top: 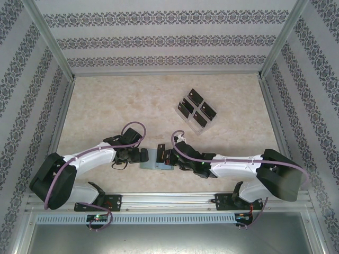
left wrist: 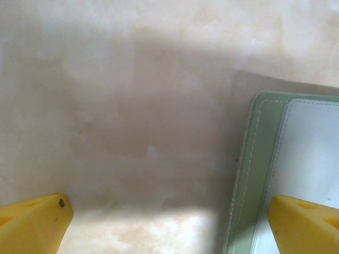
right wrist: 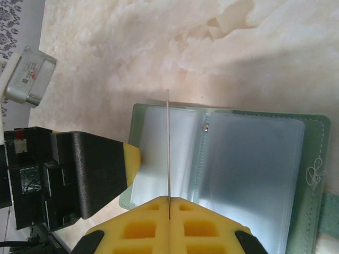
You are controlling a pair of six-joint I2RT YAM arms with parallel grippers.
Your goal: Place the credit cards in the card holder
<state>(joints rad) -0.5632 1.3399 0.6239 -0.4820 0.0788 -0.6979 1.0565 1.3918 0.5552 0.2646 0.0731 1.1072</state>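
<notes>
While the wide-spread left gripper (left wrist: 169, 211) seemed to pin the unfolded card holder (right wrist: 254, 174) at the near middle, the right gripper (right wrist: 169, 205) pinched a credit card (right wrist: 168, 143) edge-on above it, awaiting alignment with a sleeve (right wrist: 151, 156).

Card holder (right wrist: 233, 169) had matt green stitched cover, glossy clear plastic sleeves inside. Table (left wrist: 132, 106) looked smooth, marble-patterned.
</notes>
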